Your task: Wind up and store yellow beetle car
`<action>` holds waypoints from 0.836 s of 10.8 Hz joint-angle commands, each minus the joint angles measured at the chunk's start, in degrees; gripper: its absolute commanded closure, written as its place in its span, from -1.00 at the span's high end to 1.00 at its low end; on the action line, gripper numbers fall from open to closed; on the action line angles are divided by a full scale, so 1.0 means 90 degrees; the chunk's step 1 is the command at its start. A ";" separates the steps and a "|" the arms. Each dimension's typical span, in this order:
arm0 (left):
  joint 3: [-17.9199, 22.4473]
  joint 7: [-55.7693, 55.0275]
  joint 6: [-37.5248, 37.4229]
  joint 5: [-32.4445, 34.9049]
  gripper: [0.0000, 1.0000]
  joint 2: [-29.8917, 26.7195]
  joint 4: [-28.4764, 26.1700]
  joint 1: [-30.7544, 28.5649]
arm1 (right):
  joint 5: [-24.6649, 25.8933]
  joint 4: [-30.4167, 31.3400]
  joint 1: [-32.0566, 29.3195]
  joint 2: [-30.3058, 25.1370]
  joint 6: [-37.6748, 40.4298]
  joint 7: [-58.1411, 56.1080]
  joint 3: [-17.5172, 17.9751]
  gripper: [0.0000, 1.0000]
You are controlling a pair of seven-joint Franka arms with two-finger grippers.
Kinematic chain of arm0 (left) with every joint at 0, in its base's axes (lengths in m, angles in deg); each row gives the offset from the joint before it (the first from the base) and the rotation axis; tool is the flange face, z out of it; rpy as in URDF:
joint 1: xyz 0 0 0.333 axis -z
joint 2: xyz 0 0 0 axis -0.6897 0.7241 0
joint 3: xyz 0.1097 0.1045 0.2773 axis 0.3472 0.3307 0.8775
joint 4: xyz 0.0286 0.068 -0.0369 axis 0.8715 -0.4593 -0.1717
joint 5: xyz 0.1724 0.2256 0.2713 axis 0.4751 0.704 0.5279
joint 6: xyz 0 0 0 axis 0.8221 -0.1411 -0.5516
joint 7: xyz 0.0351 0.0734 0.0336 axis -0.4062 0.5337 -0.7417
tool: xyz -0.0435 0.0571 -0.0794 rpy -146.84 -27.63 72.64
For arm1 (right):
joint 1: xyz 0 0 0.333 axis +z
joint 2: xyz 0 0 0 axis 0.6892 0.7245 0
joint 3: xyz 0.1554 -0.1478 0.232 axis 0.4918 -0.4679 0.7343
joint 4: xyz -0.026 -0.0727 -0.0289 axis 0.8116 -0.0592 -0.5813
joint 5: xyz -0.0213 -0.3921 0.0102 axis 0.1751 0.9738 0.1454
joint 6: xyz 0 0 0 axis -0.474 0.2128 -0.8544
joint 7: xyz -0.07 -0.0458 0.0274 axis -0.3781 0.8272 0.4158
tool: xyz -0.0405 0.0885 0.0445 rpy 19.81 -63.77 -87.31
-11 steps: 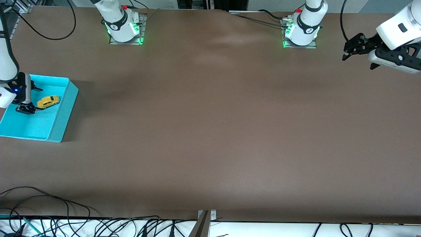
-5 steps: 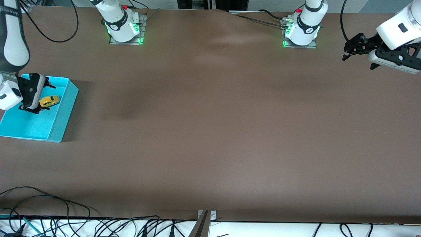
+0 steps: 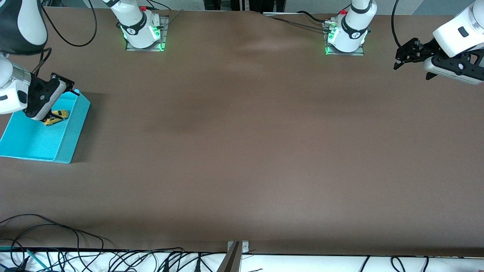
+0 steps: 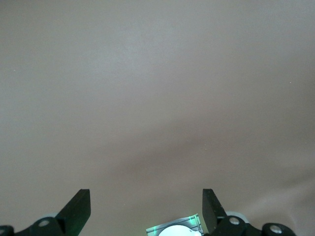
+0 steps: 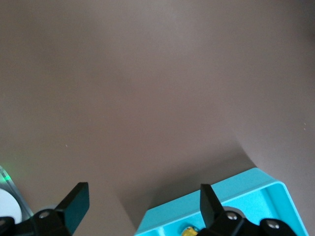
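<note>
Sitting inside 1 cyan bin (image 3: pixel 22 145) at the right arm's end of the table (image 3: pixel 242 151), 1 yellow beetle car (image 3: pixel 56 116) is partly covered by the right gripper (image 3: pixel 66 87), which hangs above the bin with its fingers spread and empty. The left gripper (image 3: pixel 401 56) waits over bare table at the left arm's end, fingers likewise spread and empty.

The yellow beetle car (image 3: pixel 56 115) lies in the bin (image 3: pixel 72 132) at the right arm's end of the table (image 3: pixel 242 151) — right hand (image 3: pixel 64 85) above it, left hand (image 3: pixel 402 56) over the left arm's end.
</note>
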 commanded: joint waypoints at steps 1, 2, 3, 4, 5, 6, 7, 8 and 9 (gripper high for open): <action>-0.0010 -0.0030 -0.0099 0.0157 1.00 -0.0057 0.0052 0.0011 | -0.0249 -0.0102 0.0484 -0.0374 0.0164 0.1731 -0.0098 1.00; -0.0010 -0.0030 -0.0099 0.0147 1.00 -0.0057 0.0052 0.0011 | -0.0249 -0.0267 0.0650 -0.0365 0.0164 0.2551 -0.0108 1.00; -0.0010 -0.0030 -0.0099 0.0156 1.00 -0.0057 0.0052 0.0011 | -0.0240 -0.0520 0.0797 -0.0317 0.0164 0.3381 -0.0108 1.00; -0.0010 -0.0030 -0.0099 0.0157 1.00 -0.0057 0.0052 0.0011 | -0.0201 -0.0668 0.0885 -0.0297 0.0164 0.4027 -0.0118 1.00; -0.0010 -0.0030 -0.0099 0.0157 1.00 -0.0047 0.0052 0.0011 | -0.0162 -0.0756 0.0934 -0.0297 0.0202 0.4401 -0.0128 1.00; -0.0010 -0.0030 -0.0099 0.0157 1.00 -0.0057 0.0052 0.0011 | -0.0152 -0.0893 0.1022 -0.0297 0.0396 0.4811 -0.0234 1.00; -0.0010 -0.0030 -0.0099 0.0157 1.00 -0.0057 0.0052 0.0011 | -0.0016 -0.1116 0.1255 -0.0297 0.0640 0.5221 -0.0429 1.00; -0.0010 -0.0030 -0.0099 0.0147 1.00 -0.0047 0.0052 0.0011 | 0.0246 -0.1341 0.1383 -0.0287 0.0884 0.5563 -0.0489 1.00; -0.0010 -0.0030 -0.0099 0.0156 1.00 -0.0057 0.0052 0.0011 | 0.0365 -0.1546 0.1432 -0.0239 0.1157 0.5692 -0.0499 1.00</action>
